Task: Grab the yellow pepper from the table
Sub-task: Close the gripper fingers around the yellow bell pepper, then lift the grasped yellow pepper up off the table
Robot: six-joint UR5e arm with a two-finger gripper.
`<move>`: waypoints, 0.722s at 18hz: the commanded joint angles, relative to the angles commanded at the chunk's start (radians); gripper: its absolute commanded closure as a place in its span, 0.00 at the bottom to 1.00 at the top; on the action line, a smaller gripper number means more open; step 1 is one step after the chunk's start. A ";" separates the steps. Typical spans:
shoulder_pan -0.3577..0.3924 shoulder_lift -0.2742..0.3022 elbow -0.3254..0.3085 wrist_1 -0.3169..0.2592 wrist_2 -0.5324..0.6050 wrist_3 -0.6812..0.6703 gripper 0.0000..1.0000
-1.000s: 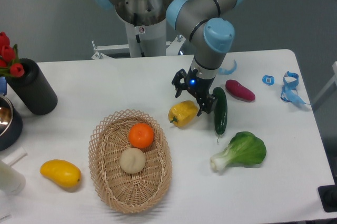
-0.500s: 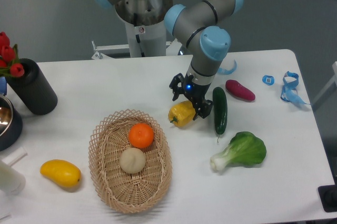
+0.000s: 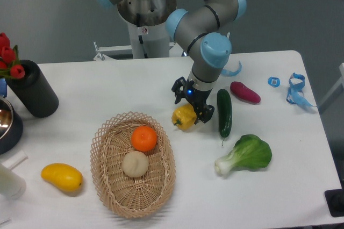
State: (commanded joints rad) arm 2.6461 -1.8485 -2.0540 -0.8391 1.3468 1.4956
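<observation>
The yellow pepper (image 3: 183,116) lies on the white table (image 3: 269,186) just right of the basket's top rim. My gripper (image 3: 190,103) is open and hangs right over the pepper. One finger is at the pepper's upper left and the other at its right side, so the jaws straddle it. The upper right part of the pepper is hidden behind the fingers. I cannot tell whether the fingers touch it.
A wicker basket (image 3: 110,183) holds an orange (image 3: 144,138) and a pale round fruit (image 3: 135,163). A cucumber (image 3: 224,112), a purple vegetable (image 3: 245,92) and a bok choy (image 3: 246,155) lie right of the gripper. A yellow mango-like fruit (image 3: 62,177), a black cylinder (image 3: 32,89) and blue clips (image 3: 293,86) are also there.
My gripper has moved left and a little down, from beside the cucumber to over the pepper. The pepper has not moved.
</observation>
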 joint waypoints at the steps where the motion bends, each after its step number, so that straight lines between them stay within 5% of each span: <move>1: 0.000 0.002 0.002 0.000 0.000 -0.002 0.49; 13: 0.009 0.054 0.129 -0.005 -0.044 -0.032 0.57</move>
State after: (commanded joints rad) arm 2.6553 -1.7949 -1.9254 -0.8437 1.3026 1.4635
